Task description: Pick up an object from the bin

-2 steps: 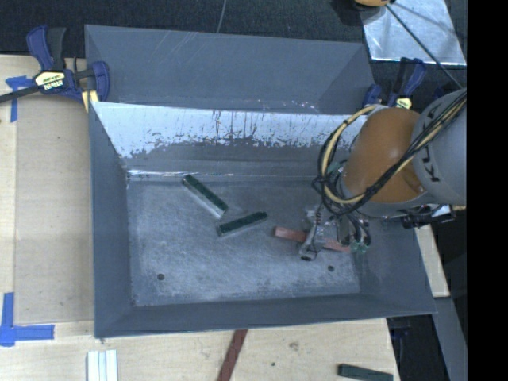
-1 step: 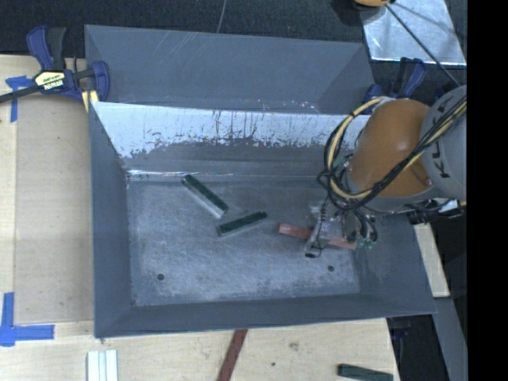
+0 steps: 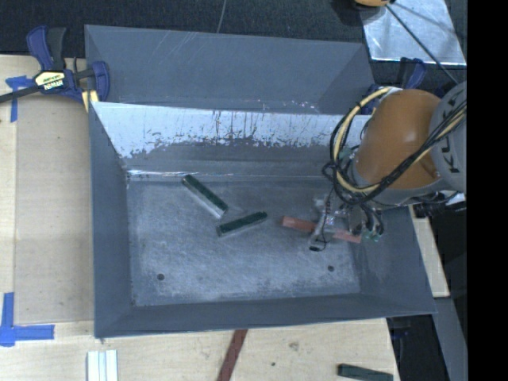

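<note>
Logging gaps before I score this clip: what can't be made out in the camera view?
1. Reddish strip: it runs behind the pincer, so its full length and any contact are hidden.
2. Bin's right wall: partly covered by the arm's orange cover and cables.
3. Two dark green bars: too small to tell what they are.

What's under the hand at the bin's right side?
A reddish-brown strip lies on the bin floor under the hand. Its left end sticks out; its middle is covered by the hand, so contact can't be judged.
</note>
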Tool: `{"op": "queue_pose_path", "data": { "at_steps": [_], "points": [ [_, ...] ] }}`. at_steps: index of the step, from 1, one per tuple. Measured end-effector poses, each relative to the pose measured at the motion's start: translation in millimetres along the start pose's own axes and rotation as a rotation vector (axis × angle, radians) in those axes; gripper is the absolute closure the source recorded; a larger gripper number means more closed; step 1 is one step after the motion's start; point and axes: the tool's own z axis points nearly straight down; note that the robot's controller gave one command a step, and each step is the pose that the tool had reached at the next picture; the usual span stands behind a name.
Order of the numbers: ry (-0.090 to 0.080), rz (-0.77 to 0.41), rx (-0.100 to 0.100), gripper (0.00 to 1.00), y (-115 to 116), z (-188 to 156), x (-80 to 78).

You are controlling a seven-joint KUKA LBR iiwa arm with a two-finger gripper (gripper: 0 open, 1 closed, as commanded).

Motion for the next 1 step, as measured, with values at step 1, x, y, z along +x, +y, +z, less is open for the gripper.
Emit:
{"op": "queue_pose_path", "data": {
  "at_steps": [1],
  "points": [
    [-0.003,0.000,0.000,1.00,0.0,-16.3,-1.0]
  ]
}}
